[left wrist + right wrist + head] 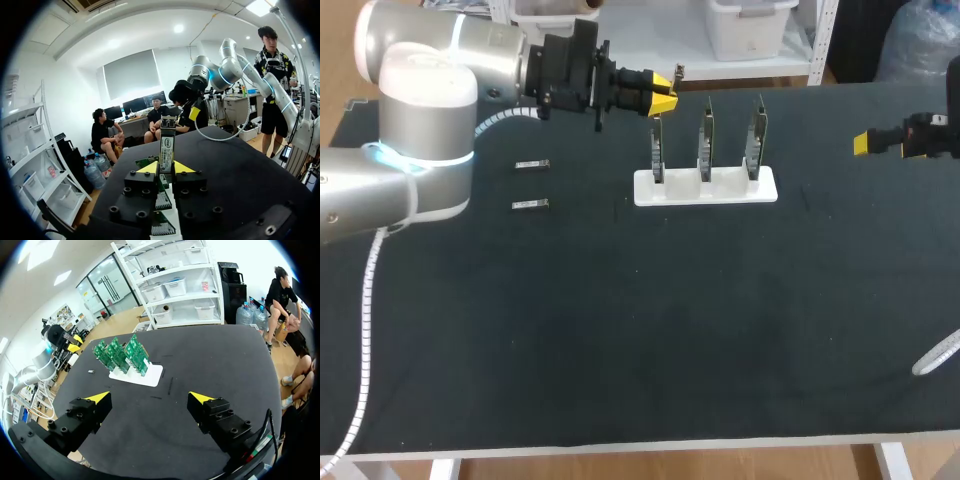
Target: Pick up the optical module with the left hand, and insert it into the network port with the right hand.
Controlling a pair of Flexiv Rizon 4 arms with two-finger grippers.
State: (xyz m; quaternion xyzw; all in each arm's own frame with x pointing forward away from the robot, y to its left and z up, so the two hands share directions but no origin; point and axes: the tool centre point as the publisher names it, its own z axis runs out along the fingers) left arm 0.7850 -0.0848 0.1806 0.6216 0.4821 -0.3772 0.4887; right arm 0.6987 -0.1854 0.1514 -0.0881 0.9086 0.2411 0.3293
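The left jaws pinch the optical module [166, 145] and hold it up near the left green card [657, 150] in the white stand [770, 188], far on the bench [640, 330]. The right jaws are spread wide, holding nothing, at the far right. One spare module [531, 164] and another [530, 204] lie left of the stand.

Your table [620, 330]: matt black, cloth-like top | holder [705, 188]: smooth white plastic, faint sheen | boards [120, 354]: green, glossy laminate | optical module [166, 150]: dull grey metal, white label — possibly paper, you can't tell here | left arm [420, 100]: satin silver shell | left gripper [663, 95]: matt black, yellow plastic-looking tips
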